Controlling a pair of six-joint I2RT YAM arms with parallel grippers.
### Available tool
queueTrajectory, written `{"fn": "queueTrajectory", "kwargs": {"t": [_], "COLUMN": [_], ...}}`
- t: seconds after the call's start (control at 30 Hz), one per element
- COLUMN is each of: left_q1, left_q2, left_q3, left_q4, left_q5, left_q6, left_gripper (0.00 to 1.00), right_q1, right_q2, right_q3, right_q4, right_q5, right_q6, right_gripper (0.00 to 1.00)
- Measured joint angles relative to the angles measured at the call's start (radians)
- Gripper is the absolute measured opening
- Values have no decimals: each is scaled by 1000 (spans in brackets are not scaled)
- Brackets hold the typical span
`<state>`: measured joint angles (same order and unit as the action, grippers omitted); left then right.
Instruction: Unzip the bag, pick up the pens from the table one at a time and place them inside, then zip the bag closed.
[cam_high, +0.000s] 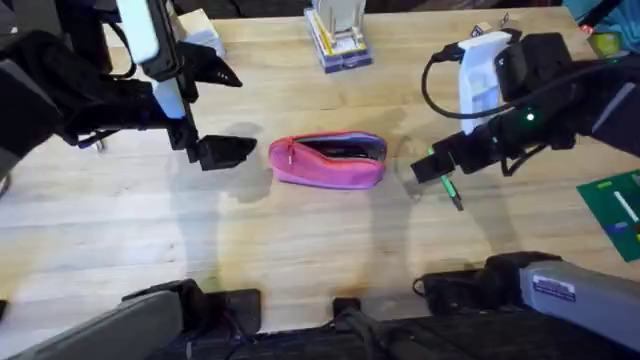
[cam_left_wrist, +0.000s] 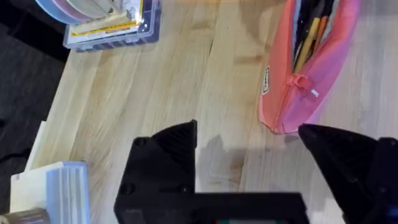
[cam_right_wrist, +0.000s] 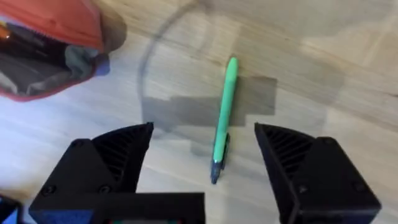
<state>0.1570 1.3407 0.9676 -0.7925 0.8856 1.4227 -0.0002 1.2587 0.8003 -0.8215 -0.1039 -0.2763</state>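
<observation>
The pink bag (cam_high: 327, 160) lies mid-table with its zipper open and a dark inside showing. In the left wrist view the bag (cam_left_wrist: 311, 62) holds several pens. My left gripper (cam_high: 225, 110) hangs open just left of the bag, one finger (cam_high: 228, 150) close to the bag's left end; its fingers (cam_left_wrist: 168, 155) hold nothing. A green pen (cam_high: 450, 188) lies on the table (cam_high: 300, 250) right of the bag. My right gripper (cam_right_wrist: 204, 134) stands open over the pen (cam_right_wrist: 224, 118), a finger on each side, not touching it. The bag's end (cam_right_wrist: 50, 43) shows nearby.
A stacked plastic organizer (cam_high: 340, 40) stands at the back centre, and a white block (cam_high: 200, 35) at the back left. A green flat item (cam_high: 615, 210) lies at the right edge. The arms' bases line the front edge.
</observation>
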Motion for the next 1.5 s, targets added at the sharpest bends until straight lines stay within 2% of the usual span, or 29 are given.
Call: {"fn": "queueTrajectory", "kwargs": {"t": [0.2,0.53,0.87,1.27,1.33,1.4,1.5], "left_q1": [0,0,0,0,0,0,0], "left_q2": [0,0,0,0,0,0,0], "left_q3": [0,0,0,0,0,0,0], "left_q4": [0,0,0,0,0,0,0], "left_q5": [0,0,0,0,0,0,0], "left_q6": [0,0,0,0,0,0,0], "left_gripper": [994,994,994,994,993,994,993], "right_q1": [0,0,1,73,73,73,84], "right_q2": [22,72,77,82,128,145,155], "right_q3": [-27,-31,-31,-31,-31,-22,-13], "right_q4": [54,62,65,96,104,100,95], "right_q5": [21,98,119,139,143,135,130], "right_q6": [5,11,11,-19,-20,-20,-23], "right_gripper": [998,998,998,998,995,936,760]}}
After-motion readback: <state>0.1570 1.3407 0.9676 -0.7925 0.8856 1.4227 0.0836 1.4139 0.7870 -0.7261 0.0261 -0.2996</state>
